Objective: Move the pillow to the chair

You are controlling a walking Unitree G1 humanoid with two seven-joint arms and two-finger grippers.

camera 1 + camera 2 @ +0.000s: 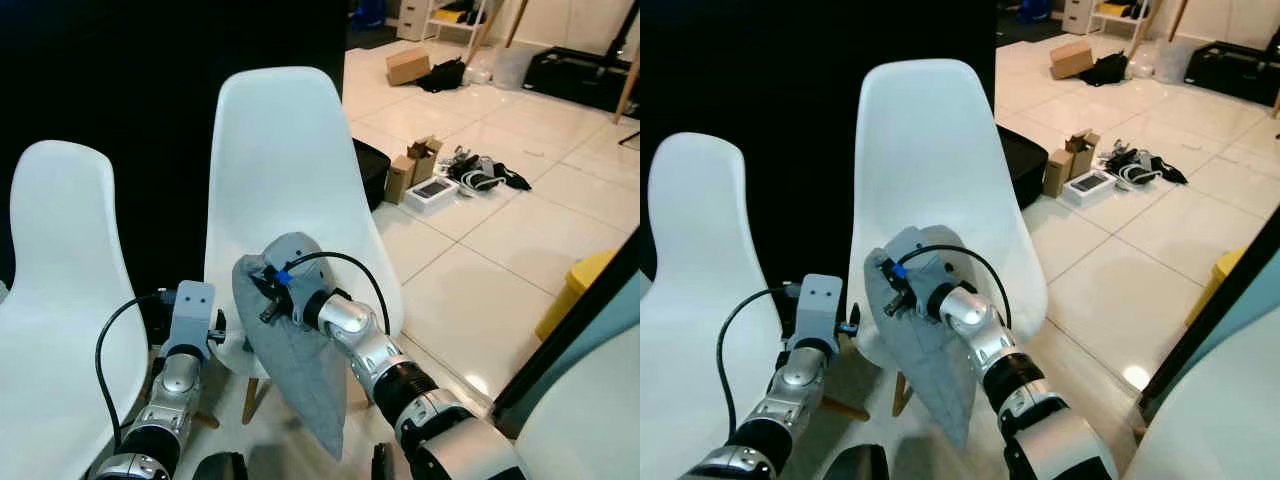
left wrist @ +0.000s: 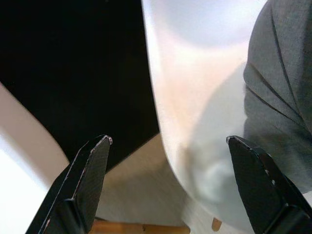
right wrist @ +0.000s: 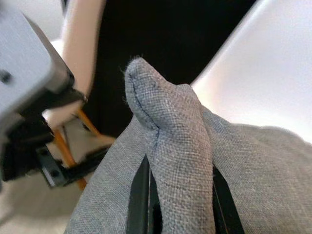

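White tiled floor (image 1: 500,250) with scattered boxes (image 1: 415,170) beyond, black backdrop behind two white chairs. Right gripper (image 3: 178,195) pinched tight on a bunched corner of the grey pillow (image 1: 295,375), held up so it hangs in front of the middle chair (image 1: 290,180), apparently to clear the seat edge before lowering, though contact with the seat hard to judge from here. Left gripper (image 2: 170,180) spread wide and empty just beside the chair's near edge, likely waiting to steady the cloth.

Left gripper (image 2: 168,187) spread open before white chair (image 2: 195,122); grey pillow (image 2: 280,92) beside.
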